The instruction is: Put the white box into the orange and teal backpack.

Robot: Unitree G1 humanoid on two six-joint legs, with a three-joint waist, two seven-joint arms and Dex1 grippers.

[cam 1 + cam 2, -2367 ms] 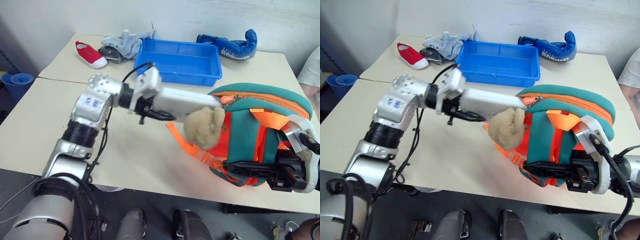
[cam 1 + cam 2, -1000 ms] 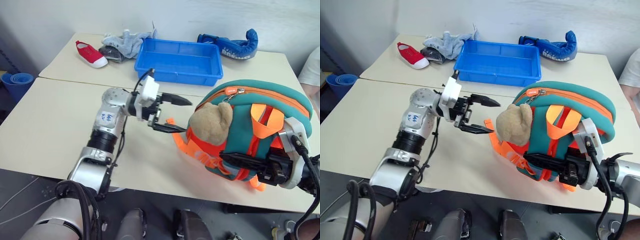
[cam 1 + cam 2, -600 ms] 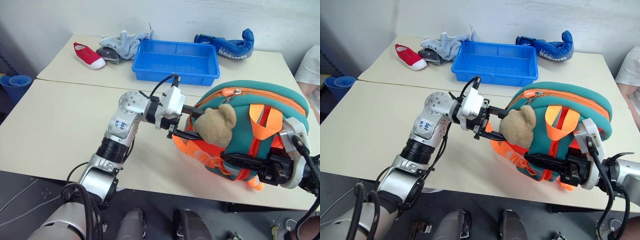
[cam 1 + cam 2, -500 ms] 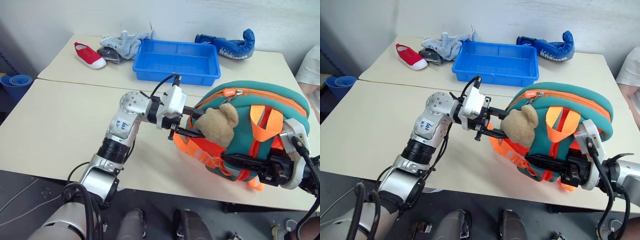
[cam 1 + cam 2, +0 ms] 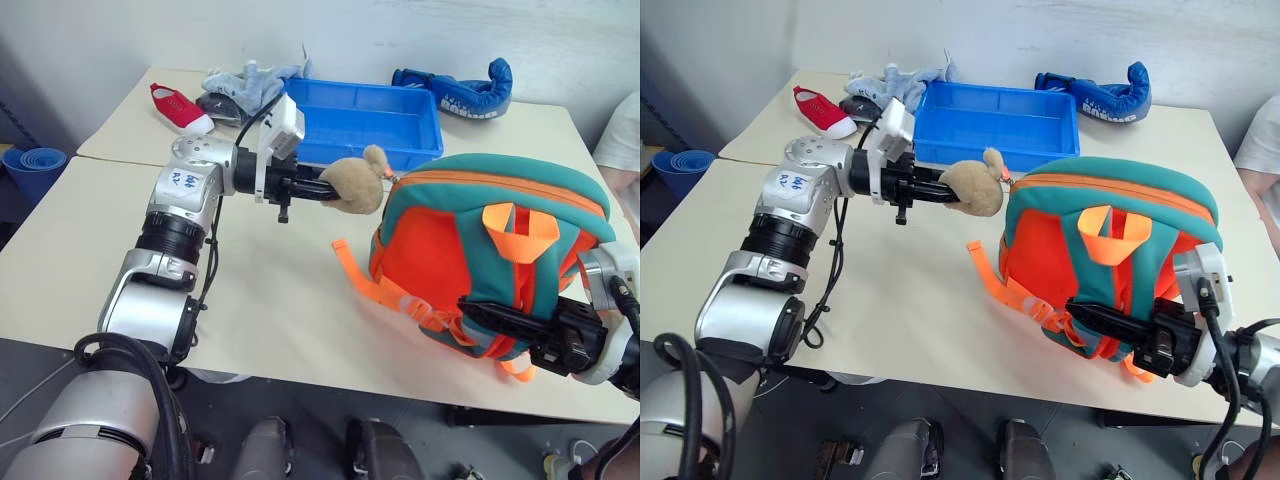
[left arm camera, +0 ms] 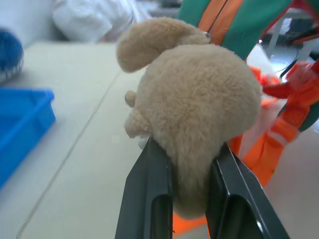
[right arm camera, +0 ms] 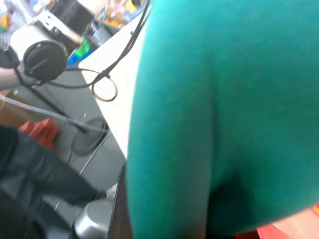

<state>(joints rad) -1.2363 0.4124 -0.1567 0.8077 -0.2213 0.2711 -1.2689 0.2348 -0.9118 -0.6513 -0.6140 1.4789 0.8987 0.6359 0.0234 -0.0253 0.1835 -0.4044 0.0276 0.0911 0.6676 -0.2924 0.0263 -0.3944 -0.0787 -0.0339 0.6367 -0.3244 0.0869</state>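
The left gripper [image 6: 187,199] clamps the tan plush bear head [image 5: 355,185] hanging off the upright orange and teal backpack [image 5: 490,250]; the right gripper [image 5: 510,325] grips the backpack's lower edge. The white box isn't visible, so it looks stowed; zipping seems under way.

Blue tray [image 5: 360,125] far side of table [image 5: 80,250]; red shoe [image 5: 180,107], grey cloth [image 5: 245,85], blue glove [image 5: 460,92] nearby.

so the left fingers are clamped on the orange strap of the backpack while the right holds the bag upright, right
Not quite. The left gripper is shut on the tan plush bear head, not on an orange strap; the left wrist view shows the plush squeezed between the two fingers. The rest holds: the right gripper grips the orange and teal backpack and keeps it upright on the table.
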